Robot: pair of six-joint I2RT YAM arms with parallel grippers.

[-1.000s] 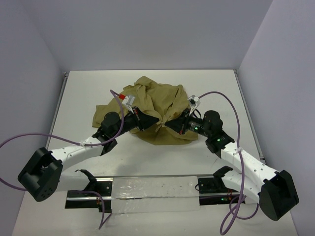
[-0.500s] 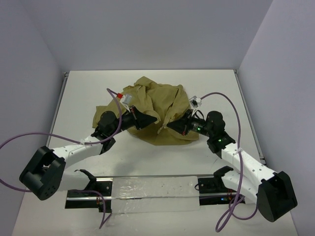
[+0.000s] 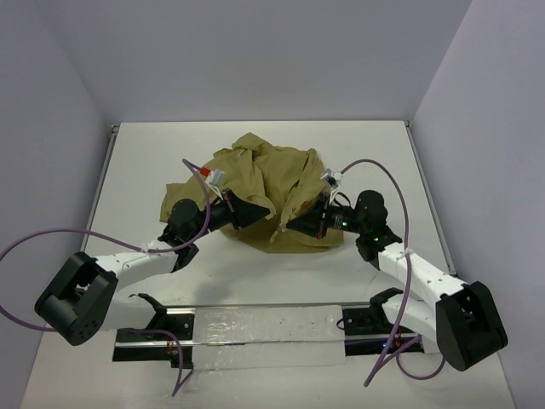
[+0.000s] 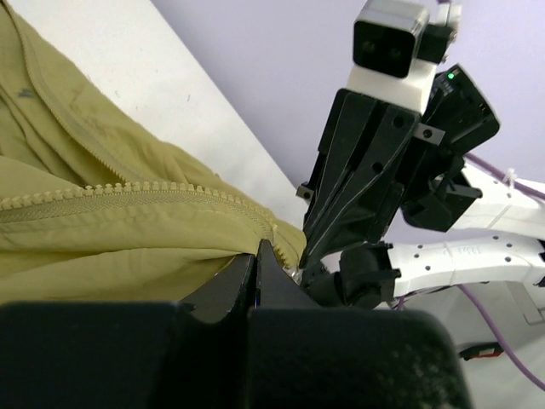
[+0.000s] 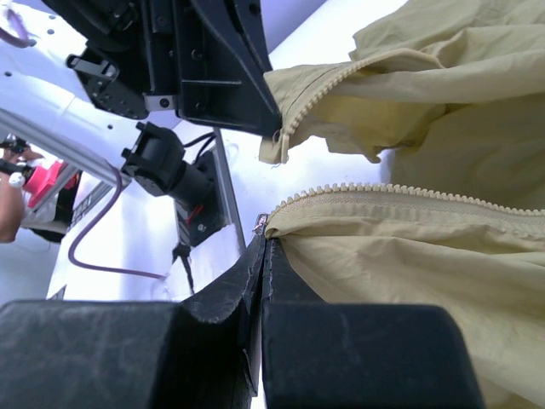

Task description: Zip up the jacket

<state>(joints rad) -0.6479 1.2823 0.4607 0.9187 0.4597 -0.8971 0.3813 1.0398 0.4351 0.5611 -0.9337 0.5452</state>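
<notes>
From above, the crumpled olive-tan jacket [image 3: 268, 175] of thin, soft cloth is seen heaped at the middle of the white table [image 3: 136, 162]. Its near edge is held where the left gripper [image 3: 269, 216] and the right gripper [image 3: 288, 227] are brought almost tip to tip.

In the left wrist view, the left fingers are pressed fully together on a hem lined with pale zipper teeth [image 4: 128, 189].

In the right wrist view, the right fingers are likewise clamped tight on the jacket's other toothed edge.
</notes>
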